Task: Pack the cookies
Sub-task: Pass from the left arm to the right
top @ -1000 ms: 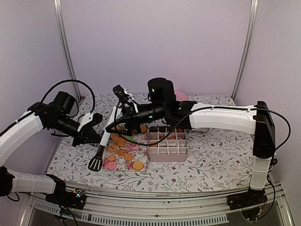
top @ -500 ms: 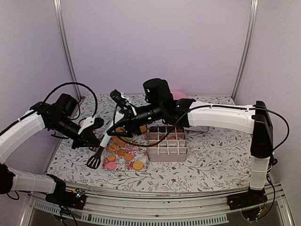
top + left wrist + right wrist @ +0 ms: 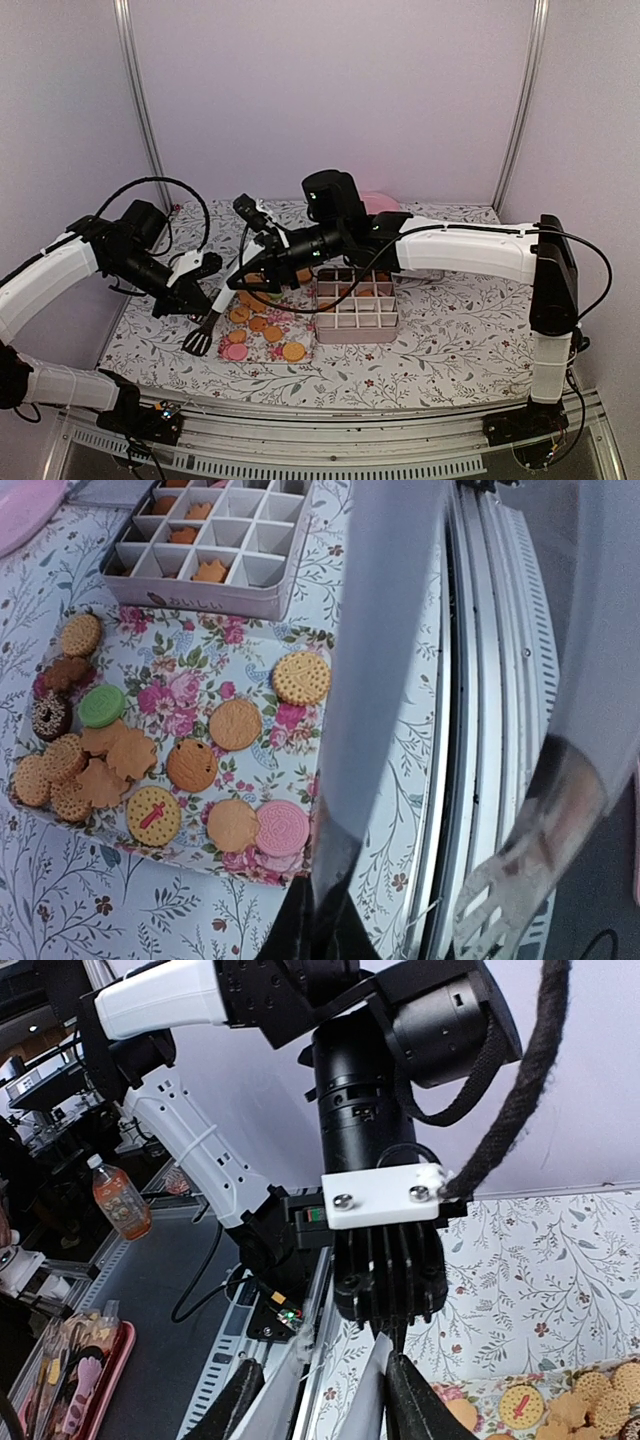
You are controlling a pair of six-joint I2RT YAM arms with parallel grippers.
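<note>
Most cookies [image 3: 235, 725] lie on tray [image 3: 180, 695] beneath left tool [image 3: 203, 297], clamped on spatula [image 3: 198, 343]. Few fill box [image 3: 200, 598] cells. Right tool [image 3: 332, 1405] grip: cannot tell.

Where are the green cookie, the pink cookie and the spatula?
green cookie [image 3: 101, 706]: left wrist view, its middle
pink cookie [image 3: 282, 828]: left wrist view, its middle
spatula [image 3: 199, 343]: top external view, black head

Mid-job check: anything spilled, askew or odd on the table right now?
Nothing spilled: the cookies lie on the floral tray and in the divided box. Oddity: the right gripper straddles the spatula handle that the left gripper clamps.
</note>
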